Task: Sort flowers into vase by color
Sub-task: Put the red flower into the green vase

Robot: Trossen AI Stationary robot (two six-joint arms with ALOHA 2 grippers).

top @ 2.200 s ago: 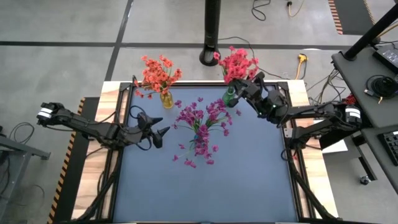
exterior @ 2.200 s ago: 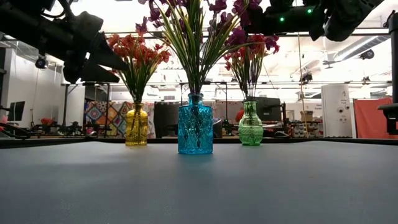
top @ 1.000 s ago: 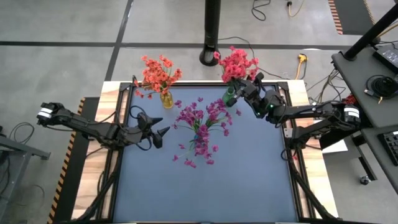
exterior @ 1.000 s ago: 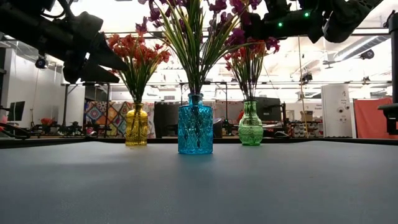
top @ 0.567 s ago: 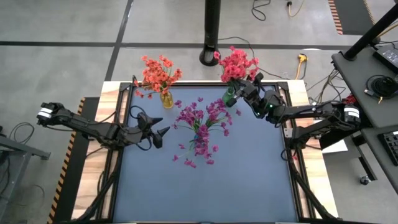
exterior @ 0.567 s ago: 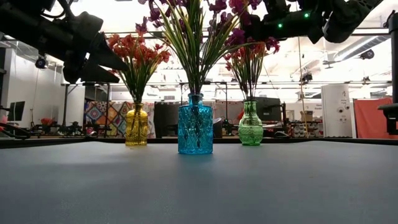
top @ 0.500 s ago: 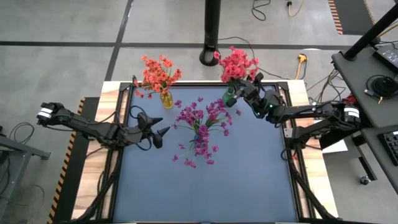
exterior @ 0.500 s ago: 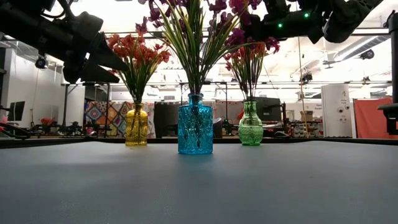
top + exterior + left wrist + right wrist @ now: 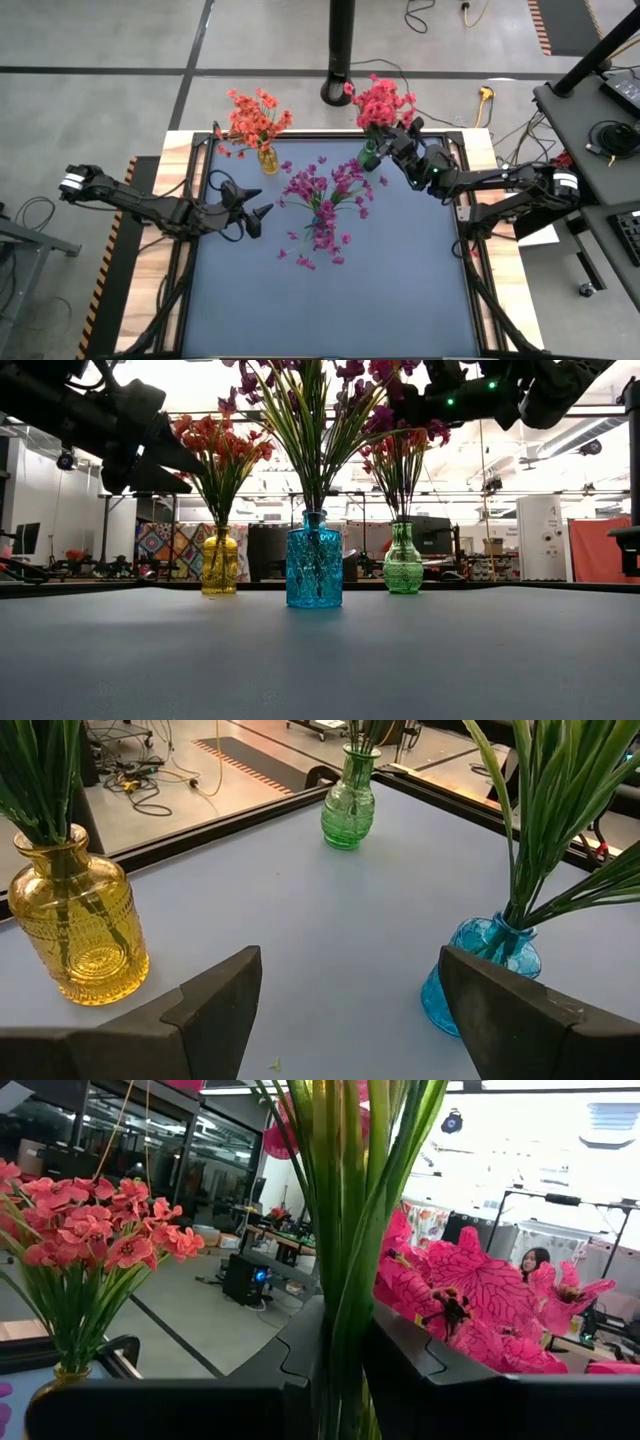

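Three glass vases stand on the blue-grey table. A yellow vase holds orange flowers. A blue vase holds purple-magenta flowers. A green vase at the far side holds red-pink flowers. My right gripper is at that bunch just above the green vase, shut on its green stems. My left gripper hangs open between the yellow vase and the blue vase, with nothing between its fingers. My right gripper has the bundle of green stems of the red-pink flowers between its two fingers, below the blossoms and above the vase's mouth. The fingers come from the table's right side, tipped slightly upward, and lie across the stems. The stems stand upright, lower ends in the green vase.
A black post stands beyond the far edge behind the green vase. Black rails frame the table. The near half of the table has free room. A person shows in the room far behind the right wrist view's flowers.
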